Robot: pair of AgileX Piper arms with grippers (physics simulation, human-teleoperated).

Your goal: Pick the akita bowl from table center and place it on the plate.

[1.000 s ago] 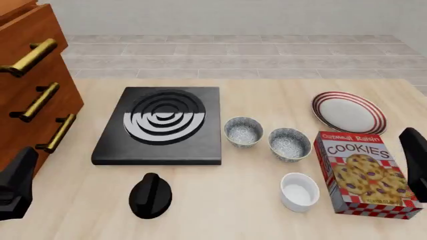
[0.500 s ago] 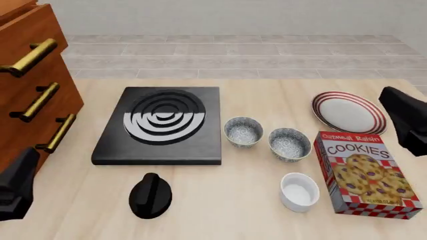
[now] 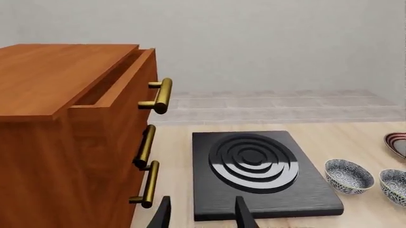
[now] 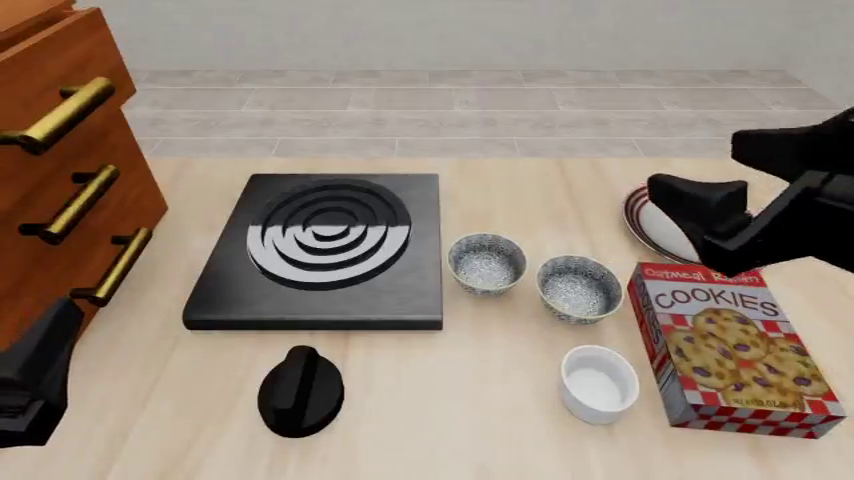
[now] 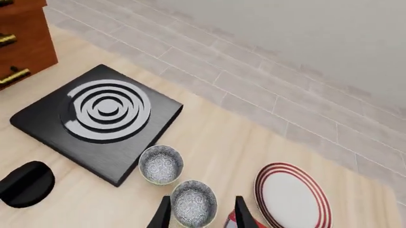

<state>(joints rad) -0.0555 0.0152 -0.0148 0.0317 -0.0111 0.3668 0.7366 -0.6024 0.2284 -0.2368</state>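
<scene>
The akita bowl (image 4: 486, 262) (image 5: 160, 164) (image 3: 348, 175) stands upright near the table's middle, just right of the black hot plate. A look-alike speckled bowl (image 4: 579, 288) (image 5: 193, 202) sits to its right. The red-striped plate (image 4: 643, 228) (image 5: 292, 197) lies at the back right, partly hidden in the front view by my right gripper (image 4: 694, 225) (image 5: 203, 216). That gripper hangs open and empty, high above the table. In its wrist view its fingers frame the look-alike bowl. My left gripper (image 4: 34, 370) (image 3: 201, 216) is open and empty at the near left, by the cabinet.
A black hot plate (image 4: 320, 250) lies left of centre, with a black knob-like object (image 4: 300, 390) in front of it. A white ramekin (image 4: 598, 383) and a cookie box (image 4: 731, 345) stand at the front right. A wooden drawer cabinet (image 4: 54, 180) fills the left side.
My right arm has risen from the table's right edge and swung left, and now covers part of the plate in the front view. The left arm has barely moved. Bowls unmoved.
</scene>
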